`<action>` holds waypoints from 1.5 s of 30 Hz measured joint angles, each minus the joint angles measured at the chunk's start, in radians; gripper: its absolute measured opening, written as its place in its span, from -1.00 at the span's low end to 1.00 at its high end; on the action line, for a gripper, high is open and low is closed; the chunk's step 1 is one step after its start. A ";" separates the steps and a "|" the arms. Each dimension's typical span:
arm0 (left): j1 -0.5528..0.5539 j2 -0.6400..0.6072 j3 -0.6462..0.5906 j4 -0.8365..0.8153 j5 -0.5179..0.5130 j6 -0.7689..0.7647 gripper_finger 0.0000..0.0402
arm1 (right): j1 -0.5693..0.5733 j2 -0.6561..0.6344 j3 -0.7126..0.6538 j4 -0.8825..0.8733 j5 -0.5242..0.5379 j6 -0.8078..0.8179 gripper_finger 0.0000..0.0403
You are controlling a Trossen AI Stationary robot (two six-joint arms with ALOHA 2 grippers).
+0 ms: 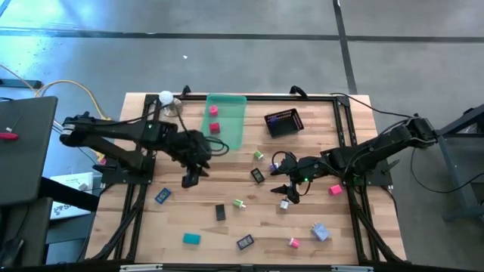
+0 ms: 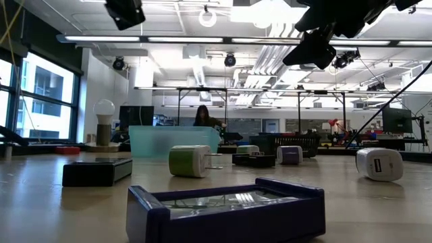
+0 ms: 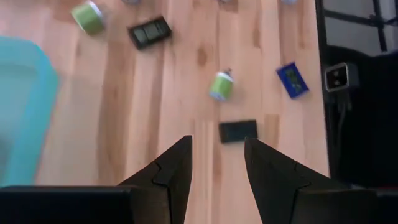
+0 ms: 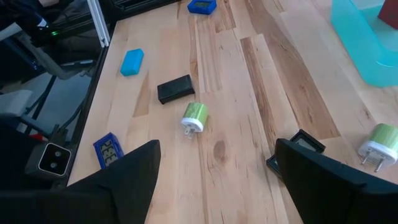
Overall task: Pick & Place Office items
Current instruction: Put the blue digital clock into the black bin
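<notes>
Wooden tabletop (image 1: pixel 227 234) within a dark frame is shown, an open workroom lying behind it. Left hand (image 1: pixel 190 175) is held above bare boards near the green tray (image 1: pixel 234 106), its fingers (image 3: pixel 171 177) parted and nothing between them. Right hand (image 1: pixel 289 189) is held over the middle of the tabletop, fingers spread wide and empty. Ahead of the left hand, a black block (image 3: pixel 238 131) and a green-and-white plug (image 3: pixel 221 86) are seen; two pink pieces (image 1: pixel 214 110) already rest in the tray. Other office items are scattered apart: a teal piece (image 1: pixel 191 239), a blue piece (image 1: pixel 162 196) and a lavender piece (image 1: pixel 321 231). A black mesh basket (image 1: pixel 283 122) stands beside the tray. For a sound pick, the left hand would best be centred over the black block and lowered squarely before closing.
</notes>
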 joint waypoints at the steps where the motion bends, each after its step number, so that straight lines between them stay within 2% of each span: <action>1: -0.016 0.000 0.000 -0.011 -0.006 -0.013 -0.30 | 0.000 0.000 0.000 0.000 0.000 0.000 0.52; 5: -0.079 0.000 0.000 -0.071 -0.044 -0.040 -0.30 | 0.000 0.000 0.000 0.000 0.000 -0.013 0.52; 11: -0.138 0.021 -0.006 -0.259 -0.080 -0.329 -0.30 | 0.000 0.000 0.000 -0.008 0.000 -0.025 0.52; 16: -0.190 0.047 -0.008 -0.423 -0.247 -0.525 -0.30 | 0.000 0.000 0.000 -0.020 0.000 -0.051 0.52; 27: -0.205 0.047 -0.007 -0.440 -0.329 -0.624 -0.29 | 0.000 0.000 0.000 -0.021 -0.001 -0.058 0.52; 31: -0.205 0.047 -0.007 -0.440 -0.341 -0.624 -0.13 | 0.000 0.000 0.000 -0.021 -0.001 -0.071 0.52; 39: -0.205 0.047 -0.007 -0.482 -0.383 -0.666 0.49 | 0.000 0.000 0.000 -0.021 -0.001 -0.071 0.52; 42: -0.215 0.047 -0.007 -0.493 -0.368 -0.683 0.59 | 0.000 0.000 0.000 -0.022 -0.002 -0.071 0.52; 45: -0.250 0.047 -0.023 -0.485 -0.321 -0.742 0.61 | 0.000 0.000 0.000 -0.022 -0.004 -0.071 0.52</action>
